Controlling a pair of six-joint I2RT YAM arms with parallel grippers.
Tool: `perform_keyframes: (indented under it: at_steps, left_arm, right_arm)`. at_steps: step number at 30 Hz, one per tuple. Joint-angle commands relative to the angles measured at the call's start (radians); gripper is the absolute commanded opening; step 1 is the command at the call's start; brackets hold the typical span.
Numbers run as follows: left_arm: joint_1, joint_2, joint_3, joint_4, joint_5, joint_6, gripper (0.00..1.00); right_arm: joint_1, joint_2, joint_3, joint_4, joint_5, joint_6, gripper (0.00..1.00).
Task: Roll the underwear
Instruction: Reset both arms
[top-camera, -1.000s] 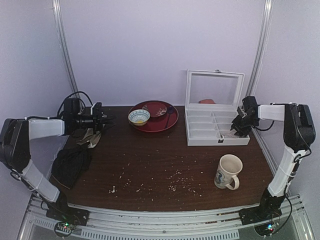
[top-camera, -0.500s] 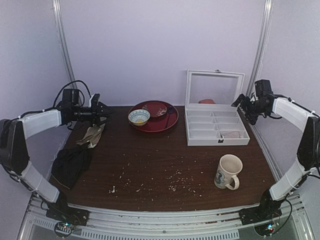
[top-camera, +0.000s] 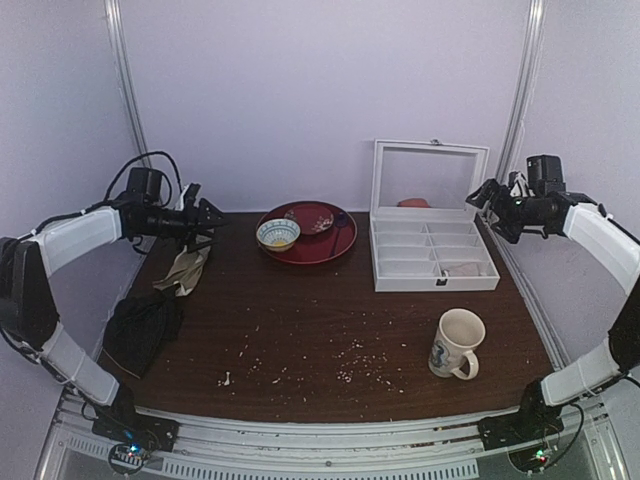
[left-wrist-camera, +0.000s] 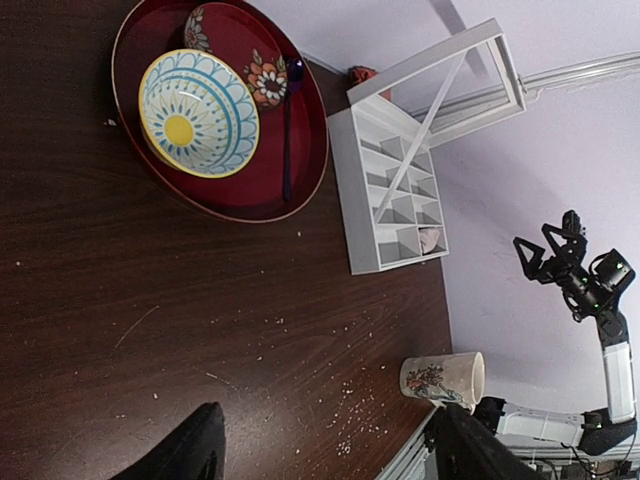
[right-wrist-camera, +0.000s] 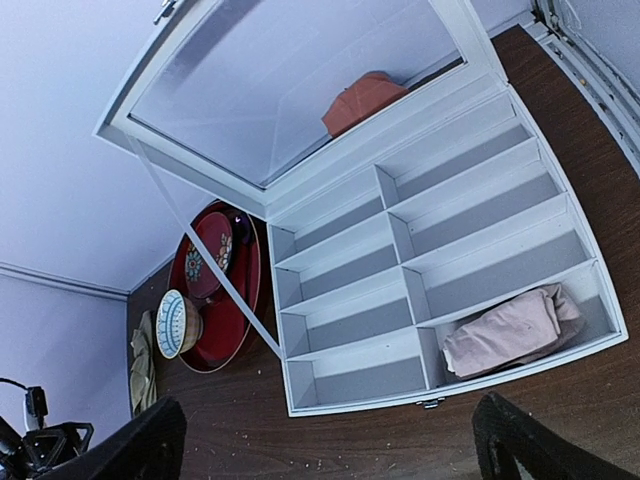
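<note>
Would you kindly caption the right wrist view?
Pink underwear lies bundled in a corner compartment of the open white box.

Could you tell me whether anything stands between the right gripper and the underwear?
Nothing visible does: the underwear lies uncovered in the near right compartment of the open white box, the right gripper above it.

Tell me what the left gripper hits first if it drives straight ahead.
Likely the bowl on the red plate; the left gripper points rightward at it, though its height above the table makes that uncertain.

Pale pink underwear (right-wrist-camera: 510, 335); white box (right-wrist-camera: 360, 395); dark red tray (left-wrist-camera: 240, 185); blue-yellow patterned bowl (left-wrist-camera: 198, 112)
</note>
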Motion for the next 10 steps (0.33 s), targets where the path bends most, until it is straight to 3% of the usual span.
perform_keyframes:
  at_steps: [1, 10]
  left_arm:
    - [-0.014, -0.008, 0.043, -0.045, -0.028, 0.075, 0.98]
    - [-0.039, -0.002, 0.058, -0.023, -0.035, 0.062, 0.98]
  right_arm:
    - [0.002, -0.040, -0.017, 0.002, -0.052, -0.045, 1.00]
    - [0.003, -0.070, -0.041, 0.003, -0.058, -0.066, 1.00]
